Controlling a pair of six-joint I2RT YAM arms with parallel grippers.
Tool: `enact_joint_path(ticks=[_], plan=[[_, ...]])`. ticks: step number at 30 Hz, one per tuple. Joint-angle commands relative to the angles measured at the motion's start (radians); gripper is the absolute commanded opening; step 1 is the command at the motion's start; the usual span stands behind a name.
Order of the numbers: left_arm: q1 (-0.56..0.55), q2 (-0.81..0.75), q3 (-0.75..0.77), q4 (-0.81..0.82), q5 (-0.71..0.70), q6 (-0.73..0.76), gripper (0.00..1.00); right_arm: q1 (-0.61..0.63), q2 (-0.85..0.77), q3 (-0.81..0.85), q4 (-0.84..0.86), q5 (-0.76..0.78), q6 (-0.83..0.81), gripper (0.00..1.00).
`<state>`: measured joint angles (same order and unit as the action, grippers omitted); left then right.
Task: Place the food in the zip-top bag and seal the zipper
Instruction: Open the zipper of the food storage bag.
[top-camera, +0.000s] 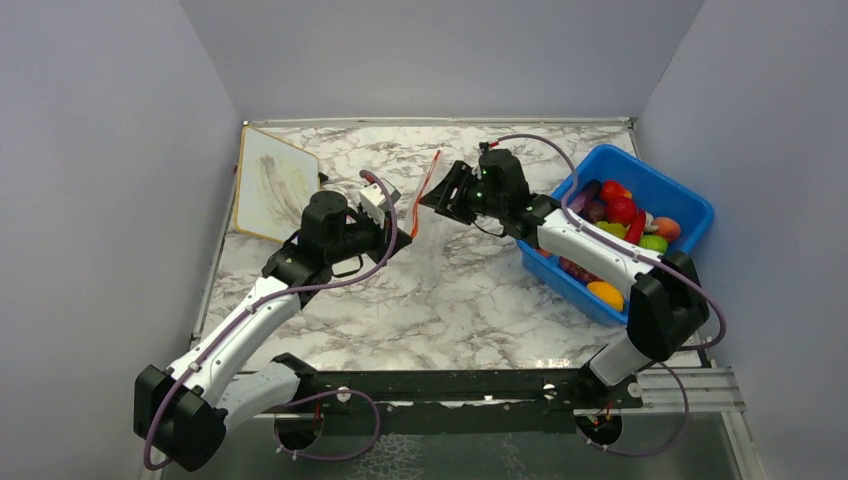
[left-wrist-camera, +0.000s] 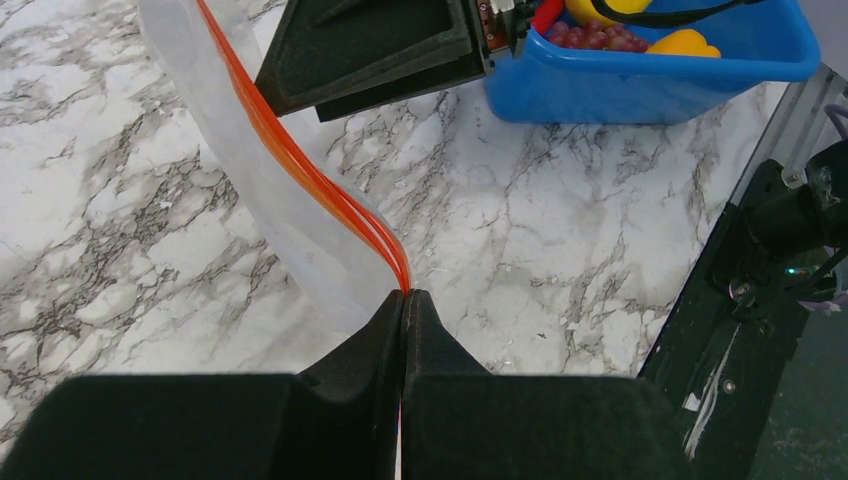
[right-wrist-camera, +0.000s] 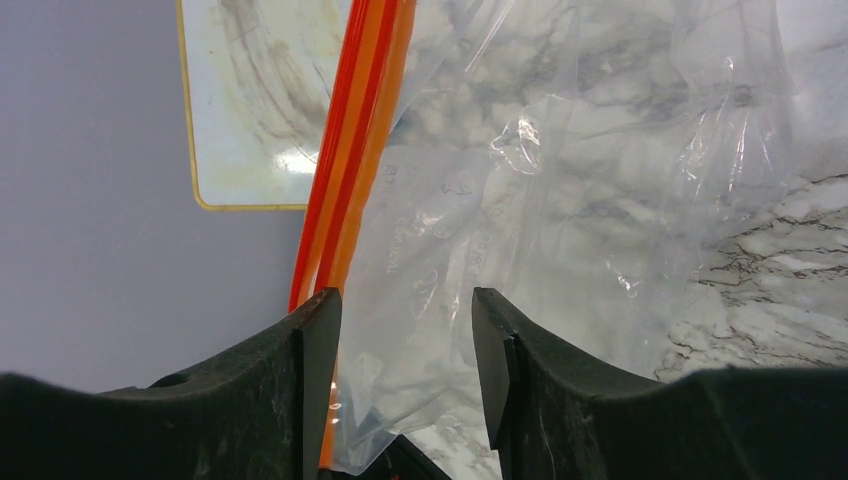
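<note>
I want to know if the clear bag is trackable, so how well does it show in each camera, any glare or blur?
Right wrist: zip-top bag sharp, creases carrying small white glints. Left wrist: the bag looks milky, zipper vivid, no glare. Top external: soft even light, the film nearly vanishes against the marble table; only the orange strip shows.
</note>
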<state>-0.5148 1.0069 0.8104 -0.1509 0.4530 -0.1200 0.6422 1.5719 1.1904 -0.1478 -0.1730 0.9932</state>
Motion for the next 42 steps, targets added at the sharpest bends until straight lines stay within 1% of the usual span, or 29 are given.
enact_joint_path(ticks=[1,12,32,42], plan=[[-0.012,0.000,0.006,0.010,0.030,0.018,0.00,0.006,0.026,0.034,0.063,0.000,0.028,0.51],[-0.015,0.001,0.004,0.009,0.027,0.022,0.00,0.007,-0.018,0.034,0.065,0.001,0.032,0.51],[-0.018,0.006,0.004,0.007,0.021,0.026,0.00,0.007,-0.048,0.029,0.064,0.015,0.039,0.51],[-0.020,0.006,0.003,0.008,0.020,0.026,0.00,0.007,-0.025,0.025,0.059,0.011,0.036,0.51]])
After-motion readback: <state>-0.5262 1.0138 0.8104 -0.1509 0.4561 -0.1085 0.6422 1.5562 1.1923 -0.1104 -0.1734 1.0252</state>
